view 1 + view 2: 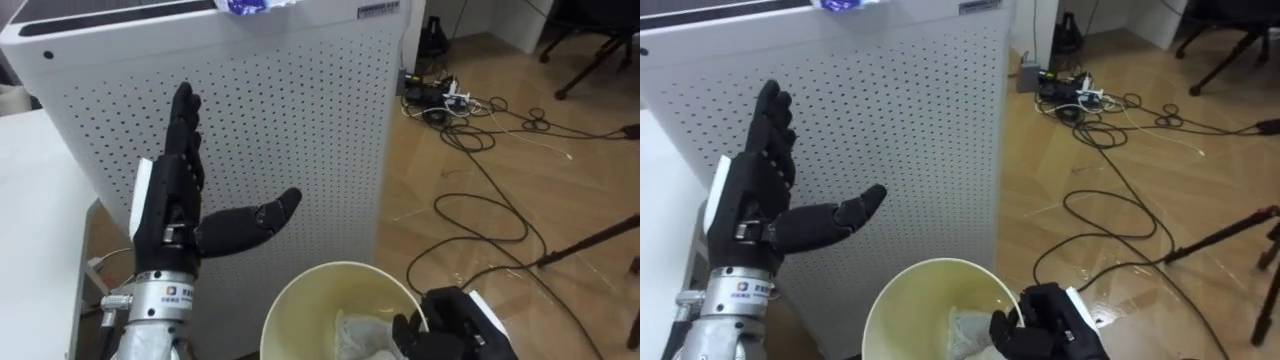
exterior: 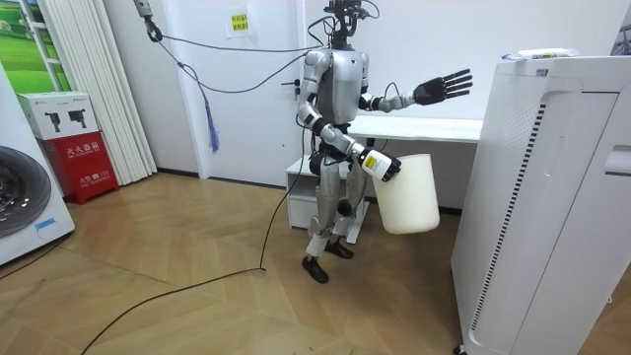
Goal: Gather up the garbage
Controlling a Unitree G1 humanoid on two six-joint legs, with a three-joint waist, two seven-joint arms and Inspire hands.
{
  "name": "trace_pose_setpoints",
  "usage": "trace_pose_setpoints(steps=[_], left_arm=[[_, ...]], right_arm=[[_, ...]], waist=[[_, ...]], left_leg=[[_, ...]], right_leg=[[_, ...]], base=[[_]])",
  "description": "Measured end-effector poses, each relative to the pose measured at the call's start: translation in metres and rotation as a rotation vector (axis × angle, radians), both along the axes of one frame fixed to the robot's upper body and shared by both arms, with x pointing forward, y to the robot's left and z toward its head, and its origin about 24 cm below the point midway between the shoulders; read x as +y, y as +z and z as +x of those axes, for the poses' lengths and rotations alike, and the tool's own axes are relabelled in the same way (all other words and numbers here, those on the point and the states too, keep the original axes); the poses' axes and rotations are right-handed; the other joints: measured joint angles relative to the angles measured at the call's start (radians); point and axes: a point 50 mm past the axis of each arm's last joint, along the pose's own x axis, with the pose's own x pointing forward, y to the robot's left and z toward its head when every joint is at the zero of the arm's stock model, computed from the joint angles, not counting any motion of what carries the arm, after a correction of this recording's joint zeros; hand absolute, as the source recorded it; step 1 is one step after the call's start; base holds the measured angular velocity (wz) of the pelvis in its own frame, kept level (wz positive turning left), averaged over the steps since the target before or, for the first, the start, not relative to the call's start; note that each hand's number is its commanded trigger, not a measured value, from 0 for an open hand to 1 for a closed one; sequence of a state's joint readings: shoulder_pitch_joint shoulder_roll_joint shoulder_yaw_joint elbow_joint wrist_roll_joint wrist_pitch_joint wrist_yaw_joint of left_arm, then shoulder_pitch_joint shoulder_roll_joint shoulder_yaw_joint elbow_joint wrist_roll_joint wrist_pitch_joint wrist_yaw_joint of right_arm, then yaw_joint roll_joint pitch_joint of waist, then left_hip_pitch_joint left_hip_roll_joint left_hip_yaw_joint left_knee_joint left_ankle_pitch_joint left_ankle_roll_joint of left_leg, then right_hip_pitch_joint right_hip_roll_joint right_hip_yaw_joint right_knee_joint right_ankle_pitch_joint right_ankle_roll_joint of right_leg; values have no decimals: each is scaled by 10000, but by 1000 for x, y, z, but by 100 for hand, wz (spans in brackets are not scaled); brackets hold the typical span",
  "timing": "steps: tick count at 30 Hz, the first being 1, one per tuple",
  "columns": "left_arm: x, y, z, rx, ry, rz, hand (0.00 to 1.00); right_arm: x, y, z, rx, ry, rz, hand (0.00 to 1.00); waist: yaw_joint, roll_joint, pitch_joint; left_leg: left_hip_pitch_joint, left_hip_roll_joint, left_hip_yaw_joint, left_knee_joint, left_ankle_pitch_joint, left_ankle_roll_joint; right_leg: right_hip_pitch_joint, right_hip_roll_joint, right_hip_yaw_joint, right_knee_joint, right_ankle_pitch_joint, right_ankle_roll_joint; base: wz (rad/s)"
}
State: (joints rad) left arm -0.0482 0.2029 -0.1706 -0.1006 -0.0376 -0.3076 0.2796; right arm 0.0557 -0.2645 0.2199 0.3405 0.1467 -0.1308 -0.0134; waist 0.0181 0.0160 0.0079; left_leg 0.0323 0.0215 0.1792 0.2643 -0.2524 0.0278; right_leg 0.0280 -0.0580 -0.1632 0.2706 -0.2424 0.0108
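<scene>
A blue and white crumpled wrapper (image 1: 245,6) lies on top of a tall white perforated cabinet (image 1: 300,120), at its near edge. My left hand (image 1: 170,210) is raised in front of the cabinet's face, below the wrapper, open with straight fingers and holding nothing. My right hand (image 1: 440,332) is shut on the rim of a cream waste bin (image 1: 300,292), which it carries low in front of me. White crumpled paper (image 1: 360,335) lies inside the bin. In the room view I stand between the table and the cabinet, with the left hand (image 2: 444,87) stretched toward it and the bin (image 2: 409,192) at hip height.
A white table (image 1: 35,220) is on my left, close to the cabinet's side. Black cables (image 1: 480,120) and a power strip sprawl over the wooden floor to the right. A dark stand leg (image 1: 590,240) crosses the floor at the far right.
</scene>
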Motion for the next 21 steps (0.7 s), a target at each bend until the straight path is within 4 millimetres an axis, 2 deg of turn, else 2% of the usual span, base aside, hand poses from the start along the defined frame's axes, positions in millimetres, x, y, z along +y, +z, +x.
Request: trace_pose_setpoints(steps=[2, 5, 7, 8, 9, 10, 11, 12, 13, 14, 15, 19, 21], left_arm=[[1, 1, 0, -124, 155, 523, 0], [1, 4, 0, -418, 485, 1114, 0], [1, 5, 1, -542, 663, 1301, 0], [2, 6, 0, -661, 853, 1283, 0], [10, 11, 1, -929, 1328, 1401, 0], [13, 12, 2, -967, 1551, 1405, 0], [10, 15, 3, -1102, 1513, 1623, 0], [7, 20, 3, -1384, 1472, 1873, 0], [6, 24, 3, -1604, 1479, 1999, 0], [4, 34, 3, -2141, 1563, 2162, 0], [4, 42, 0, -2636, 1813, 2262, 0], [5, 60, -8, -3838, 2586, 2613, 0], [7, 65, -11, -4260, 2916, 2708, 0]], right_arm=[[0, 1, 1, -69, -29, 25, 100], [1, 1, 1, -114, -110, 24, 100], [1, 1, 1, -125, -162, 3, 100], [4, 2, 2, -182, -55, -28, 100], [14, 7, 8, -508, 315, -23, 100], [15, 8, 7, -606, 367, -21, 100], [16, 6, 5, -613, 216, 70, 100], [14, 7, 5, -644, 121, 15, 100], [12, 7, 6, -669, 34, -17, 100], [8, 8, 6, -723, -172, -103, 100], [5, 8, 5, -699, -229, -161, 100], [5, 7, 4, -627, -276, -138, 100], [8, 6, 4, -603, -151, 2, 100]], waist=[[-91, 1, -1], [-95, 16, -9], [-9, 116, 2], [165, 278, -28], [71, 235, -27], [-85, 348, -19], [-359, 330, -19], [-379, 304, -1], [-397, 285, 8], [-391, 247, 35], [-287, 225, 29], [-91, 235, 28], [-70, 232, 31]], left_leg=[[91, -7, -353, -73, 5, -8], [337, 23, -566, -300, 63, -91], [656, 97, -1508, -588, 133, -182], [818, 343, -2385, -755, 131, -195], [620, 438, -2454, -567, 45, -346], [526, 557, -2456, -470, -51, -523], [466, 626, -2034, -480, -18, -796], [427, 688, -1512, -637, 41, -933], [282, 714, -1435, -680, 91, -907], [-128, 760, -1404, -763, 391, -960], [-210, 772, -1237, -738, 502, -805], [56, 660, -1158, -761, 515, -794], [158, 578, -1141, -738, 529, -766]], right_leg=[[87, 70, -13, -17, 9, -12], [127, 94, -29, 106, 15, -21], [-266, 209, -184, 915, -3, -22], [-857, 558, -84, 863, -180, -235], [-1421, 765, 141, -304, 936, -606], [-1450, 774, -122, -293, 1461, -715], [-1265, 765, -243, -370, 1544, -745], [-1203, 765, 2, -377, 1544, -745], [-1188, 760, 168, -408, 1543, -744], [-1179, 755, 384, -469, 1534, -728], [-1166, 761, 357, -480, 1501, -672], [-927, 727, 215, -531, 1500, -660], [-764, 646, 195, -545, 1379, -560]], base=[[0], [-6], [-37], [-85], [-66], [-7], [31], [26], [15], [9], [0], [-4], [8]])
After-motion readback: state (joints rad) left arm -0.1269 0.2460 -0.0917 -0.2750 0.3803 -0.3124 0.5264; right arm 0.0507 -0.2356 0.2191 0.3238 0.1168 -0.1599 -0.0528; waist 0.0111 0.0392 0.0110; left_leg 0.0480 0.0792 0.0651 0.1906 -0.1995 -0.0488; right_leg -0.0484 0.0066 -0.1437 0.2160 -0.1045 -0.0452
